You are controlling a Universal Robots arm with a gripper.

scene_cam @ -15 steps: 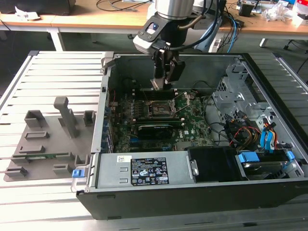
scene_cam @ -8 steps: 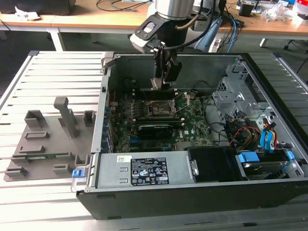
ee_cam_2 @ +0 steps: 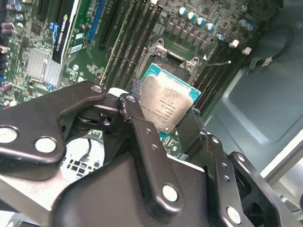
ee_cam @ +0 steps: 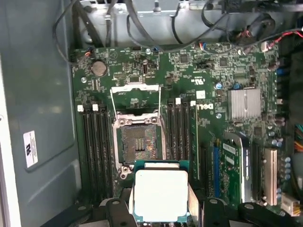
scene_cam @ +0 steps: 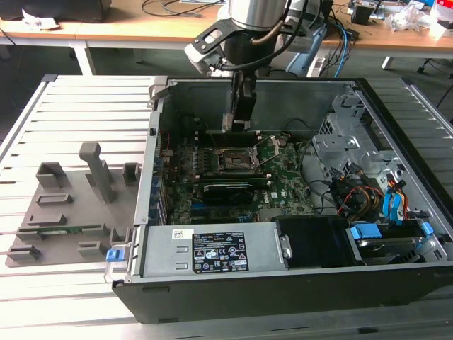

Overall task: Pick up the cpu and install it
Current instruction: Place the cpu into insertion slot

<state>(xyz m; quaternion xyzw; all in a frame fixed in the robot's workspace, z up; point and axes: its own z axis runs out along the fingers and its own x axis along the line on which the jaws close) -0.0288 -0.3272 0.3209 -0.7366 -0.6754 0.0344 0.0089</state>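
Open computer case point(scene_cam: 212, 273) lying on a ribbed metal table point(scene_cam: 78, 106), with one arm reaching in from above. One gripper point(scene_cam: 238, 126) hangs inside the case near its far wall, over the motherboard point(scene_cam: 287, 177). Its two fingers point(ee_cam_2: 142, 137) are closed against two opposite edges of the one cpu point(ee_cam_2: 169, 106), pinching it with the pale metal top facing both wrist views and a teal rim around it. The cpu is in the air, clear of the board and just beside the one socket point(ee_cam: 138, 142), not over its centre. The socket lies mid-board; its metal load frame point(ee_cam: 135, 90) is swung open and its dark contact field is exposed. Two banks of memory slots point(ee_cam: 97, 142) flank the socket, one along each side. Also on the board are one finned silver heat sink point(ee_cam: 244, 109) and one round coin cell point(ee_cam: 98, 68). On the table at the exterior view's left, beside the case, sits one grey holder plate point(scene_cam: 42, 234) carrying several raised blocks.
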